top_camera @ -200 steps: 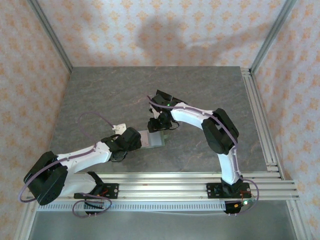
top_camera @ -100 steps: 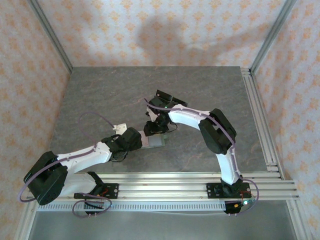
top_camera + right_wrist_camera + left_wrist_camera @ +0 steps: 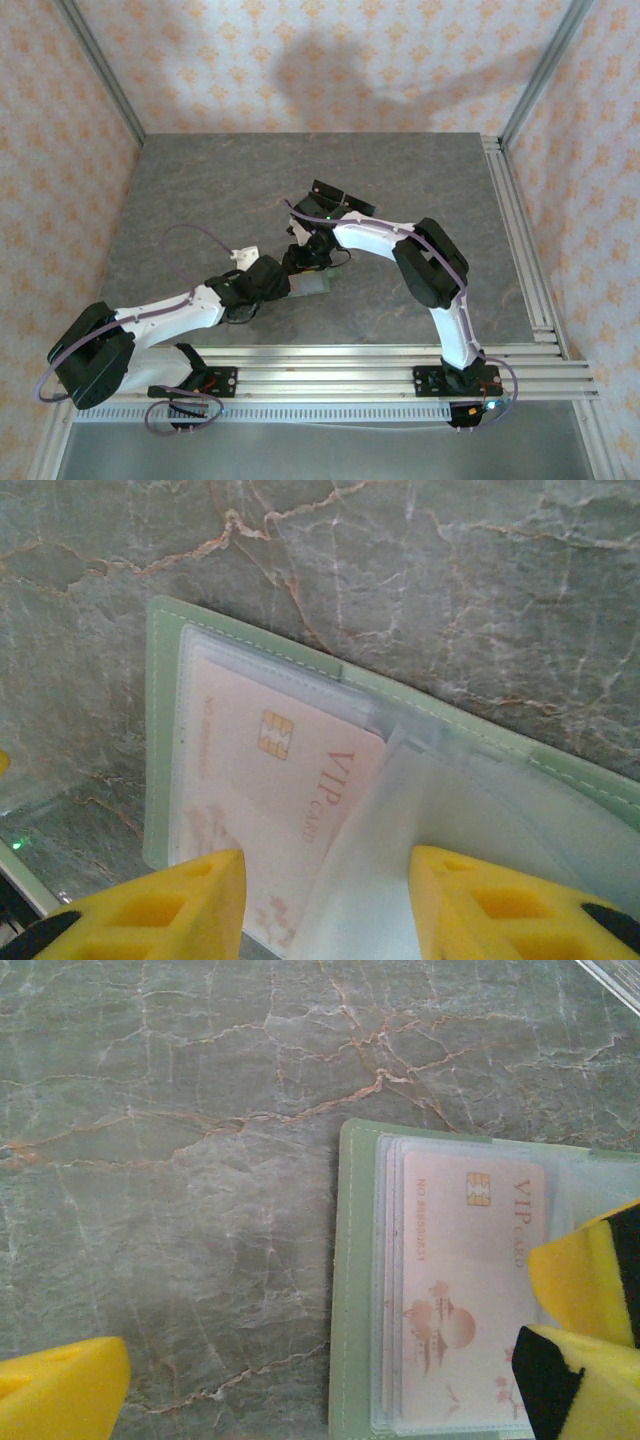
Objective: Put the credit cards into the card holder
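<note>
Two grippers are crowded over the same spot, so here's what can be made out. The left gripper (image 3: 320, 1350) is spread as wide as it goes, with nothing held. One yellow finger (image 3: 585, 1280) is parked over the inner face of the holder (image 3: 352, 1290), and the other is well off to the side above bare table (image 3: 180, 1160). The holder is laid open flat on the table, right under both grippers, with its green border running between the left gripper's fingers. A pink card (image 3: 470, 1290) with a gold chip and "VIP card" printed on it is tucked into a clear sleeve inside, just beside that finger. The right gripper (image 3: 325, 900) is held about half apart above the same card. A loose clear leaf (image 3: 400, 810) is lifted up between its fingers, close against one of them, and no pinch on it can be seen. Whether more cards are stacked behind can't be told.
</note>
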`<state>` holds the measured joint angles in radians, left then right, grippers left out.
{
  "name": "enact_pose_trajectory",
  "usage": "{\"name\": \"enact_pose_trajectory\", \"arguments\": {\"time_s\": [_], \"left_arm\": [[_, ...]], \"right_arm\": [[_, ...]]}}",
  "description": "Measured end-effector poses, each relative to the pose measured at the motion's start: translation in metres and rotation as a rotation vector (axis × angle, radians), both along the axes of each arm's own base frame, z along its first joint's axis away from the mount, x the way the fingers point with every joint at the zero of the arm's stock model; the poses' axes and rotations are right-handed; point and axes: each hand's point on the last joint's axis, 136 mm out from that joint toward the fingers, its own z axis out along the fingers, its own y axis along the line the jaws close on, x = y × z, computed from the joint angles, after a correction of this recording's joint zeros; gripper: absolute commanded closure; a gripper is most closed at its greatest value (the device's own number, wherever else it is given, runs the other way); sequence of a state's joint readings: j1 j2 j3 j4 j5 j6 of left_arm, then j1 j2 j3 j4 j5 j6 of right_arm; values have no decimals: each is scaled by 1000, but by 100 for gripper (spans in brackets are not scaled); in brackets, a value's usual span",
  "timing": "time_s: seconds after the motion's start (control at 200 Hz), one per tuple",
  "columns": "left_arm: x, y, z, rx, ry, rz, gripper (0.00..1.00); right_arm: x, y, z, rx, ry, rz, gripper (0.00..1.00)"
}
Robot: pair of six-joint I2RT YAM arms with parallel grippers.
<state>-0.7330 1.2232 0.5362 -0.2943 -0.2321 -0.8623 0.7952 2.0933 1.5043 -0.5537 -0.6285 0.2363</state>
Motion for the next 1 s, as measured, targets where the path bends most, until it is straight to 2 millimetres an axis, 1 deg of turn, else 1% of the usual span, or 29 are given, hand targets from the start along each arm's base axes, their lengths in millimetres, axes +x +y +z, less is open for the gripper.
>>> {"name": "enact_pose_trajectory", "arguments": {"time_s": [0.32, 0.57, 0.661, 0.766, 0.896, 1.001], "left_arm": [[1, -8, -5, 18, -9, -21, 0], [3, -14, -4, 38, -34, -37, 0], [0, -16, -1, 40, -41, -50, 0], [-5, -22, 8, 18, -57, -70, 0], [-8, -19, 20, -19, -84, -62, 0], [-13, -15, 20, -38, -92, -67, 0]], "right_arm": [[3, -5, -4, -13, 8, -11, 54], [5, -9, -5, -18, 13, -21, 54], [5, -9, -4, -14, 17, -23, 54], [3, -1, -3, 5, 15, -19, 54], [1, 4, -1, 22, 17, -13, 54], [0, 5, -2, 22, 24, -14, 54]]}}
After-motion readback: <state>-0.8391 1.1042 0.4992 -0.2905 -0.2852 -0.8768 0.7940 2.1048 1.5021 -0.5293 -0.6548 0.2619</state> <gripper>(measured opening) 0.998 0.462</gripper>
